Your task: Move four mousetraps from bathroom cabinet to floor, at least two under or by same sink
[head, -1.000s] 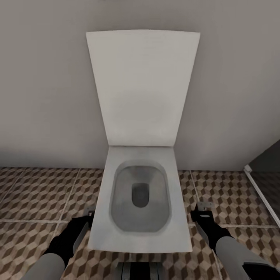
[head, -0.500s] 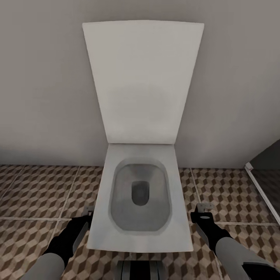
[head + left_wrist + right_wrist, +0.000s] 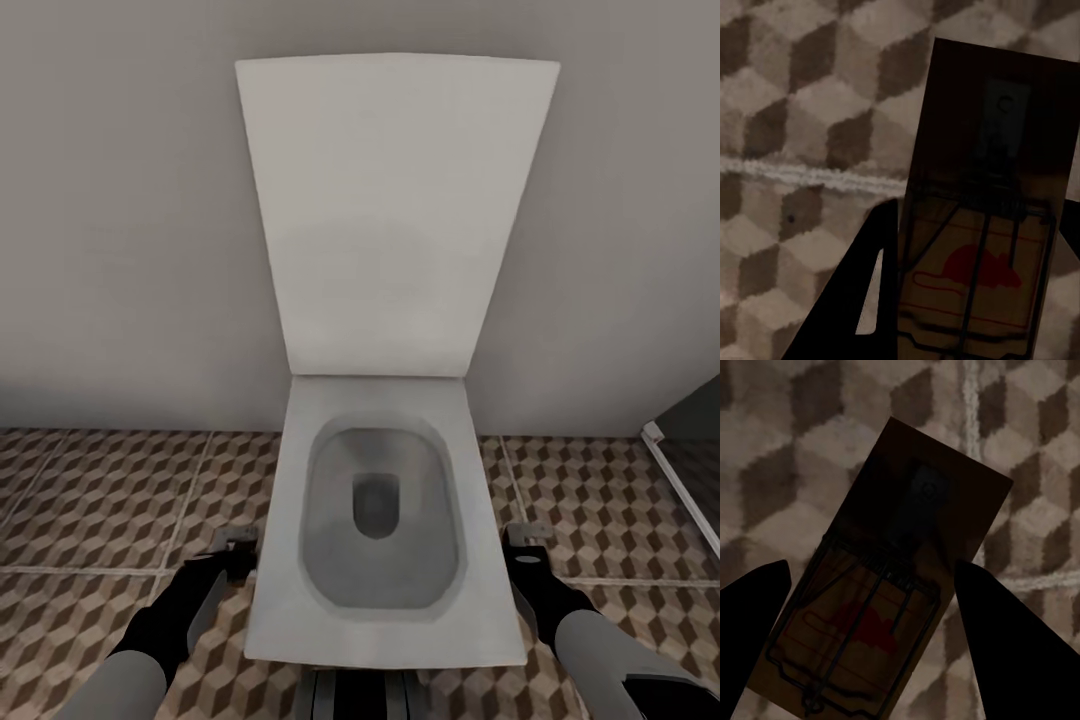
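Each gripper holds one mousetrap above the cube-patterned bathroom floor [image 3: 100, 500]. In the left wrist view, a brown wooden mousetrap [image 3: 979, 225] with a wire bar and a red mouse mark sits between the dark fingers [image 3: 847, 300] of my left gripper [image 3: 975, 247]. The right wrist view has another mousetrap [image 3: 892, 585] tilted between the fingers [image 3: 1009, 645] of my right gripper [image 3: 874, 577]. From the head view, the left gripper [image 3: 228, 560] hangs left of a toilet and the right gripper [image 3: 527, 560] hangs right of it. The cabinet and sink are out of view.
A white toilet [image 3: 290, 560] with its lid [image 3: 400, 220] raised stands against the pale wall straight ahead, between my two arms. A white threshold strip [image 3: 680, 490] and dark shower floor [image 3: 700, 460] lie at the right. Tiled floor extends to both sides.
The whole head view has shifted, so the toilet now sits further right and slightly larger in the picture. Both grippers keep their traps low beside the bowl.
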